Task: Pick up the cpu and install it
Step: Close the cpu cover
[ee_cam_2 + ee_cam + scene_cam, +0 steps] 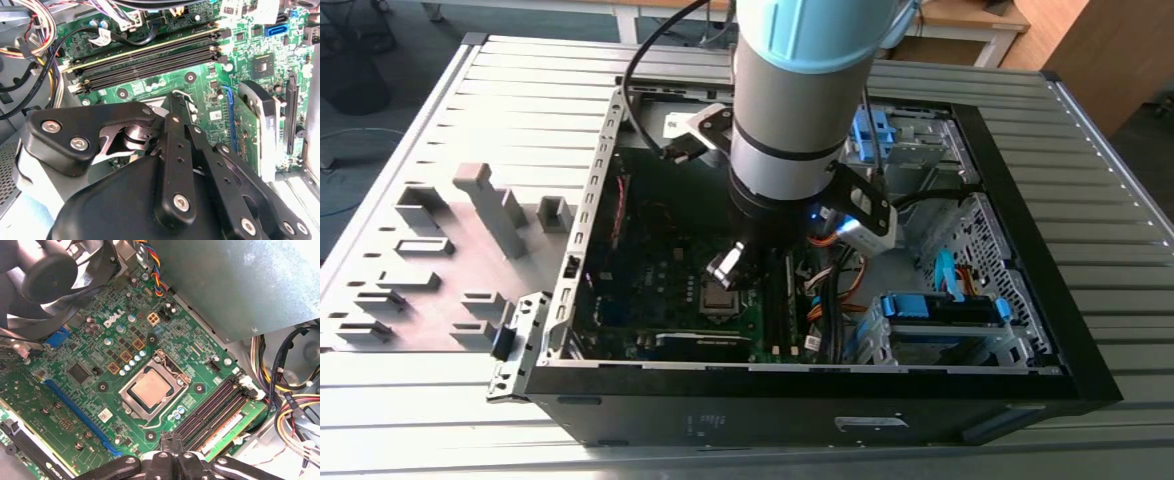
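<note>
Slatted metal table (440, 110) bears PC case (1067, 330); cpu (150, 388) sits in socket (172, 371); pincer (172, 441) clenched, empty, above.

1. A white brand logo (114, 320) is printed on the green motherboard (75, 405) in the first wrist view, near the cpu (150, 389); it is legible.
2. A small white sticker (105, 415) lies on the same board beside the blue slot (75, 407); its print is too fine to read.
3. In the second wrist view, white barcode labels (231, 9) and a white cable tag (102, 36) carry illegible print.
4. In the exterior view, a pale label (874, 425) sits on the case front (720, 425), unreadable.
</note>
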{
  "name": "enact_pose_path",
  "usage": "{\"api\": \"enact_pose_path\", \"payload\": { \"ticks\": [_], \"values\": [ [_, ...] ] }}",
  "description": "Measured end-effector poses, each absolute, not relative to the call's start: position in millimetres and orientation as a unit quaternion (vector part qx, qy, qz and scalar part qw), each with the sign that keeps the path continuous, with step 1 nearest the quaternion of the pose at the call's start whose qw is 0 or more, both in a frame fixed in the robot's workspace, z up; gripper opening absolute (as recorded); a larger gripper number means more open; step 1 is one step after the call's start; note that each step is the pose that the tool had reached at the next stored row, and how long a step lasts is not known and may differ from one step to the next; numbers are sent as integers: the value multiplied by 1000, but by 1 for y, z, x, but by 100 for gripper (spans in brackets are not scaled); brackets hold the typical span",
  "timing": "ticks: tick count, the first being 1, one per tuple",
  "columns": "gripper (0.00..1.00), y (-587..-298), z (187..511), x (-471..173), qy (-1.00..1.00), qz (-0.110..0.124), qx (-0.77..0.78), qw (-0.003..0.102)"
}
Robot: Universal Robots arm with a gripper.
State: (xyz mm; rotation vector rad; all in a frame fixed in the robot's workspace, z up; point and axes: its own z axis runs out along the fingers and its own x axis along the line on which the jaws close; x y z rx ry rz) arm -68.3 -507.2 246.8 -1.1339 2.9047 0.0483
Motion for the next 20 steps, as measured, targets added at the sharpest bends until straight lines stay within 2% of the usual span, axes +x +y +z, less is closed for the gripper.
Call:
{"api": "enact_pose_path", "payload": {
  "ticks": [20],
  "values": [
    [11, -507, 234, -92, 929, 6, -369, 8]
  ]
}}
